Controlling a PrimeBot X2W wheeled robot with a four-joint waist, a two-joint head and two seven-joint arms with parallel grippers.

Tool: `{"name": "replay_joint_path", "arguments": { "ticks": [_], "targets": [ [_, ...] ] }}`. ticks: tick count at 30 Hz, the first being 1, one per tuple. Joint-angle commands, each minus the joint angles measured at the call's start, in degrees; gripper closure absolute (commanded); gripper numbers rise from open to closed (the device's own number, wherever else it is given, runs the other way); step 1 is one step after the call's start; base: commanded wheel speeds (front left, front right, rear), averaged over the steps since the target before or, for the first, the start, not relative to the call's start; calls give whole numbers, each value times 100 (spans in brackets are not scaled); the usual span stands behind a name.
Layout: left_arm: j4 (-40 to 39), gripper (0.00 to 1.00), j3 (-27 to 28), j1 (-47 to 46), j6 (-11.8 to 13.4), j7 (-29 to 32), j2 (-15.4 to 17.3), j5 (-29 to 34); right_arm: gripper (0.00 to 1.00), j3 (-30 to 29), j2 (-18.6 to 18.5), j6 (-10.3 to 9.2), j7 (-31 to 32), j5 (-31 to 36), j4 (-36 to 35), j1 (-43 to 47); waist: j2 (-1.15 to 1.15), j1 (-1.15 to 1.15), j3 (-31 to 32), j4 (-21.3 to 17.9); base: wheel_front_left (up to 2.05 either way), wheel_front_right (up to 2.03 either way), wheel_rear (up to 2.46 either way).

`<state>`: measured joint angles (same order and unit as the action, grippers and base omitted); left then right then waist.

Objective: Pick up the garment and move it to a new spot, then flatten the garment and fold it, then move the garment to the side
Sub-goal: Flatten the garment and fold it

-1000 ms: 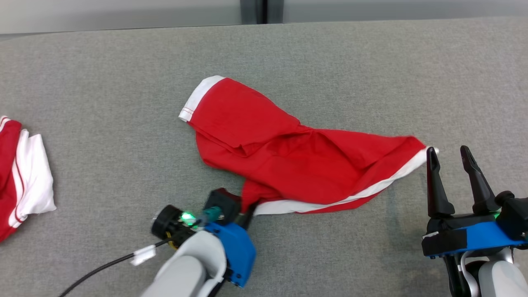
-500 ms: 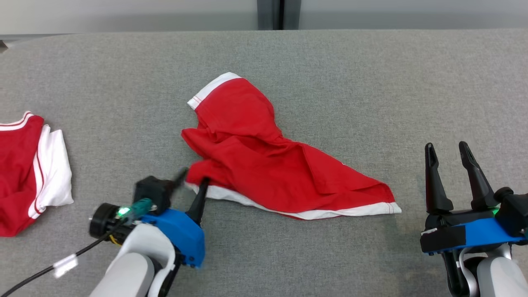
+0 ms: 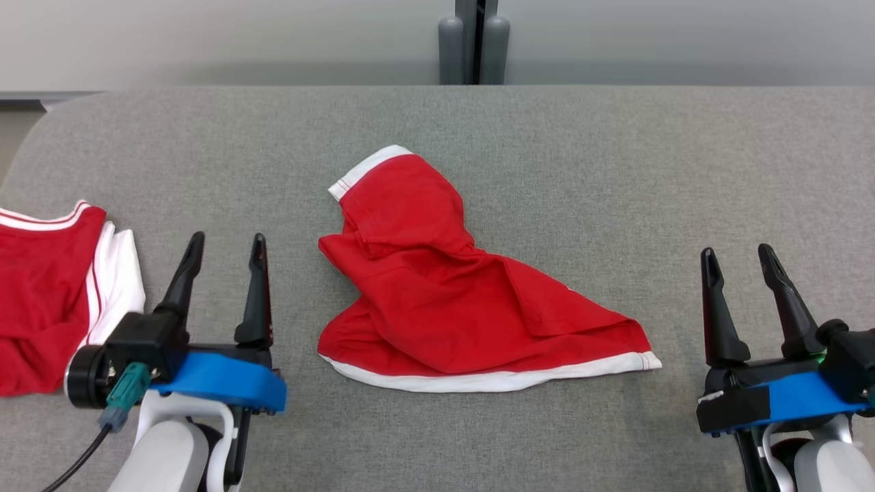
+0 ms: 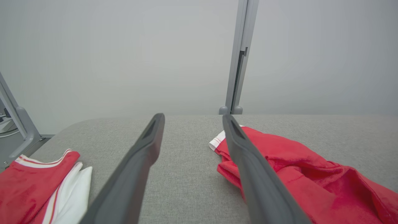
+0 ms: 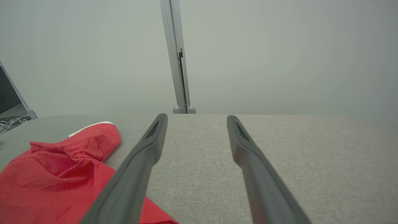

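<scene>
A red garment [image 3: 444, 301] with white hems lies crumpled on the middle of the grey table [image 3: 615, 171]. It also appears to the right of the fingers in the left wrist view [image 4: 298, 174] and at the lower left of the right wrist view [image 5: 62, 168]. My left gripper [image 3: 225, 249] stands open to the garment's left, apart from it, with nothing between its fingers. My right gripper [image 3: 738, 256] is open at the lower right, clear of the garment's white-hemmed corner.
A second red and white garment [image 3: 55, 294] lies at the table's left edge, also in the left wrist view [image 4: 40, 183]. A grey post [image 3: 475, 41] stands behind the table's far edge. Bare table surface stretches on the right.
My left gripper has dragged the garment's near corner leftward, let go of it and drawn back to the lower left, open. The head camera has shifted. The right gripper has stayed put.
</scene>
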<state>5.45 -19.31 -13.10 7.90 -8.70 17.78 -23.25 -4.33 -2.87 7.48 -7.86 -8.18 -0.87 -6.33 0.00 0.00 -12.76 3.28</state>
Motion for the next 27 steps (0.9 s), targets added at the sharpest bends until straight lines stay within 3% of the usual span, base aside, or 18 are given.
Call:
{"name": "replay_joint_path", "arguments": {
  "ticks": [1,9,19,22,27],
  "targets": [
    [-6,0,49,99,24,-118,22,-18,0,-10,-6,3,11,22,-40,83,0,0,51,-10,0,0,0],
    [138,0,81,299,-104,-173,222,-94,0,-40,-6,3,111,-13,-163,323,0,0,208,-39,0,0,0],
    [142,0,0,253,-79,-192,303,-24,0,-6,-6,3,166,-40,-201,325,0,0,257,-59,0,0,0],
    [144,0,-116,231,-173,-96,311,-19,0,21,-6,3,166,-55,-168,341,0,0,220,-78,0,0,0],
    [470,0,-525,302,-541,381,219,-170,0,51,-6,3,155,-126,-100,405,0,0,81,-118,0,0,0]
  ]
}}
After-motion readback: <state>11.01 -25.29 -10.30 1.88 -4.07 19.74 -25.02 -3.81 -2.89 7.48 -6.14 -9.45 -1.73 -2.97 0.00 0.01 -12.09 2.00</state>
